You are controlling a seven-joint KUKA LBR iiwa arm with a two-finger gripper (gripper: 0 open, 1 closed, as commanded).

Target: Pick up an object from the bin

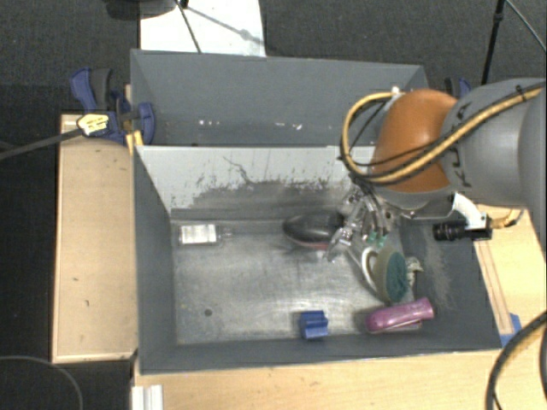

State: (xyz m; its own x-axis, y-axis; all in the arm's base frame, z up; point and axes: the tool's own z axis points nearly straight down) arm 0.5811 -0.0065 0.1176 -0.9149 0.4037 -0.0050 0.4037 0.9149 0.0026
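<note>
The bin (239, 280) is matt grey metal, scuffed pale behind the gripper (342, 237). Just beside it lies a glossy dark oval (306, 226); below it, a smooth purple tube (400, 316), seemingly plastic.

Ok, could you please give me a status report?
End effector low, back right of bin, beside dark oval object. No hold visible. Teal disc close by.

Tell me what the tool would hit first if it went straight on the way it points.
Probably the right end of the dark oval thing; the tool sits right beside it, pointing down into the bin, though depth is unclear.
</note>
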